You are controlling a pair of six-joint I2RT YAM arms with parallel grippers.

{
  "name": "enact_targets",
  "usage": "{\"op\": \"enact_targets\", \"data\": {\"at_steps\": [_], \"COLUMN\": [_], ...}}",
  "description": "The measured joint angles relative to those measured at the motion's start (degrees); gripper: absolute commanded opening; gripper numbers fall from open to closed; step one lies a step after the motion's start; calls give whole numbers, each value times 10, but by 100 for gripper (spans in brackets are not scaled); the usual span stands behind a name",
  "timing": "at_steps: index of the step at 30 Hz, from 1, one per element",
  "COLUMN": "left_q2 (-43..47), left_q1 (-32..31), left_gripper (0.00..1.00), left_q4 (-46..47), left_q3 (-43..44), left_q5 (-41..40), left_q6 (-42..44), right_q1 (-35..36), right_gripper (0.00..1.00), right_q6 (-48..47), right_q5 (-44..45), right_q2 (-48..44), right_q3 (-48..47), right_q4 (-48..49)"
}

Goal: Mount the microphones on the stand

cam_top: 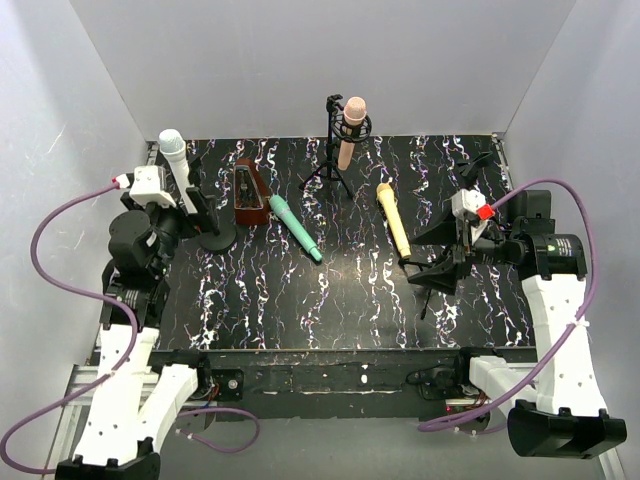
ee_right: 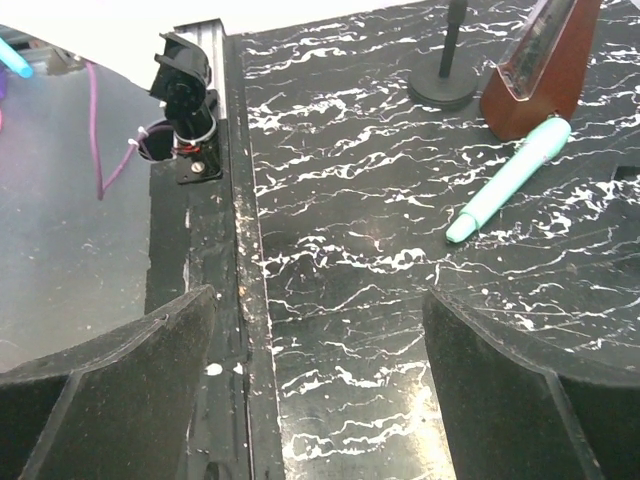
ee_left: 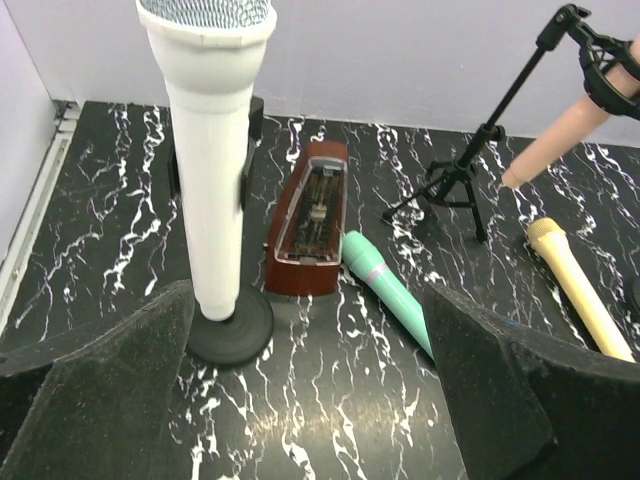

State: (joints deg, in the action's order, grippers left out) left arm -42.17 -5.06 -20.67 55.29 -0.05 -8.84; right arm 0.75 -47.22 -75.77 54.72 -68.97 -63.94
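Note:
A white microphone (cam_top: pixel 176 162) stands upright on a round black base (cam_top: pixel 216 239) at the left; it also shows in the left wrist view (ee_left: pixel 215 180). A pink microphone (cam_top: pixel 350 128) is clipped in a black tripod stand (cam_top: pixel 330 165) at the back middle. A green microphone (cam_top: pixel 295 228) and a yellow microphone (cam_top: pixel 393 218) lie loose on the table. My left gripper (cam_top: pixel 200 222) is open and empty just in front of the white microphone, not touching it (ee_left: pixel 310 400). My right gripper (cam_top: pixel 432 255) is open and empty, right of the yellow microphone (ee_right: pixel 320 390).
A brown metronome (cam_top: pixel 248 193) stands between the round base and the green microphone. The table's front edge (ee_right: pixel 240 250) runs below my right gripper in the top view. White walls close the table on three sides. Some black gear (cam_top: pixel 465 175) sits at the back right.

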Motion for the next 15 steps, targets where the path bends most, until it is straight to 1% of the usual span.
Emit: {"op": "enact_targets", "data": {"at_steps": [4,9,15], "left_q2": [28,54,100], "left_q1": [-14,-40,-52], "left_gripper": [98,98,98], "left_q4": [-51,-123,-169], "left_q3": [10,46,58], "left_q5": [-2,-1,53], "left_q6": [-7,-7,-5], "right_q1": [0,-8,-47], "right_gripper": [91,92,93], "right_q6": [-28,-56,-67], "right_q5": [29,57,74], "right_q2": [-3,-19,-38], "right_q3": [-22,-34,-37], "right_q4": [-39,-90,-118]}}
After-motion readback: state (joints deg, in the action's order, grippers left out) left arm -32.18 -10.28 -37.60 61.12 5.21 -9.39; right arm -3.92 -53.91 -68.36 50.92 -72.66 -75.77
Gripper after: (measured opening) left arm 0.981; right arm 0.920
